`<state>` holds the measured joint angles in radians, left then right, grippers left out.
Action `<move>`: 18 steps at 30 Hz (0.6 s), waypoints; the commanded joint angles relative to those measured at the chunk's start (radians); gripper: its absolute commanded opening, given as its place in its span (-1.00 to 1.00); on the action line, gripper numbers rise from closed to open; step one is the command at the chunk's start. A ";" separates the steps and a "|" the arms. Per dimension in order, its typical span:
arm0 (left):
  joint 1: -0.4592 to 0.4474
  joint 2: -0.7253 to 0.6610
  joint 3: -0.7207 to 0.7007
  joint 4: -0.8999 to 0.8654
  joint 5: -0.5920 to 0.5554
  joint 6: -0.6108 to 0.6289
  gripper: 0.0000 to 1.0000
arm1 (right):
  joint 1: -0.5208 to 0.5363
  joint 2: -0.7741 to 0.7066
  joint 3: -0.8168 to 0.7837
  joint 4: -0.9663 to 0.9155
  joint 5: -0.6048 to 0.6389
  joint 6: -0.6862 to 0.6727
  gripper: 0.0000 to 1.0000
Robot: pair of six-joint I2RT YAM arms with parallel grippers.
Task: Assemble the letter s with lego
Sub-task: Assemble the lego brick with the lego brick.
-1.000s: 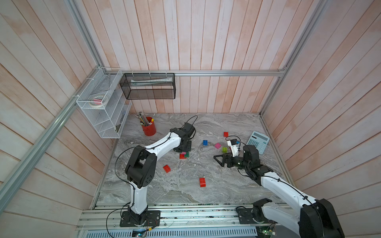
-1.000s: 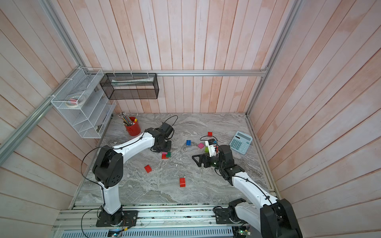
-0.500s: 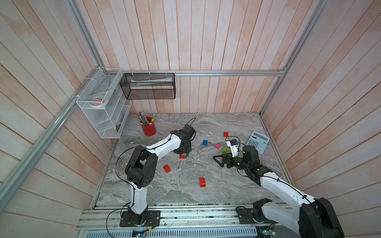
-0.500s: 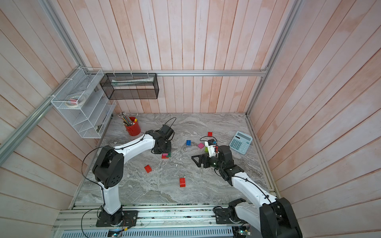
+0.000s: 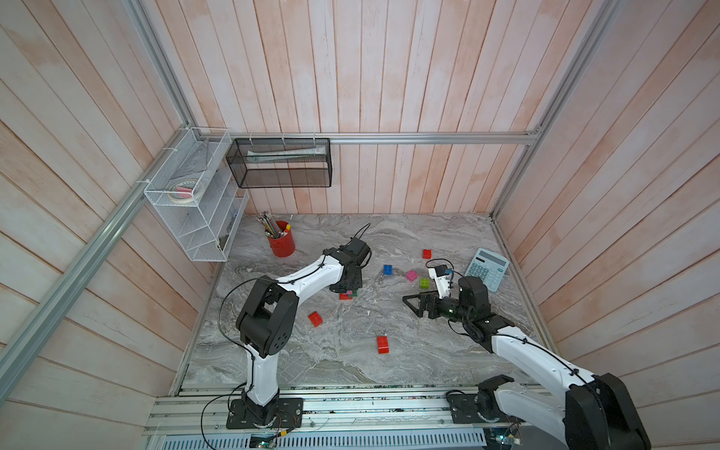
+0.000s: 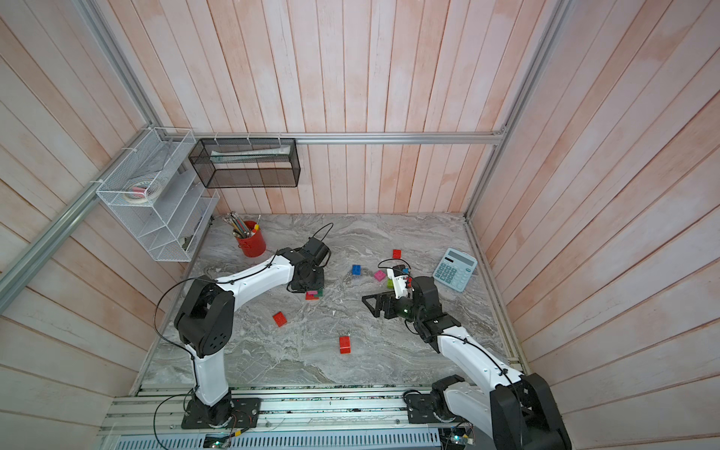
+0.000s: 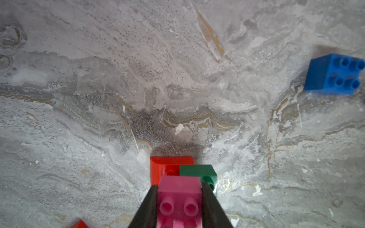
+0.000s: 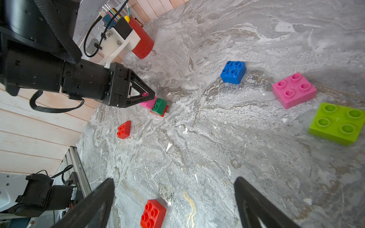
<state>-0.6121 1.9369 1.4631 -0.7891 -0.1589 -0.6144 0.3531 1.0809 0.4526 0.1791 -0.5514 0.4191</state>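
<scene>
Green brick (image 7: 197,172) just beside pink brick (image 7: 178,199)

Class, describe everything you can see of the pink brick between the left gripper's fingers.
The pink brick is small, blocky, glossy plastic, with round studs facing up. The left gripper is shut on its two opposite sides. It sits beside the dark green brick, seemingly touching it, over the red brick on the marble tabletop.
</scene>
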 commanded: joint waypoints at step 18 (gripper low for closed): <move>-0.025 0.047 0.008 -0.054 -0.061 0.005 -0.23 | 0.007 -0.010 0.006 0.001 -0.007 0.002 0.92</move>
<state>-0.6334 1.9434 1.4658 -0.7910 -0.2062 -0.6201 0.3531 1.0782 0.4522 0.1795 -0.5514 0.4191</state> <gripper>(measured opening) 0.382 0.960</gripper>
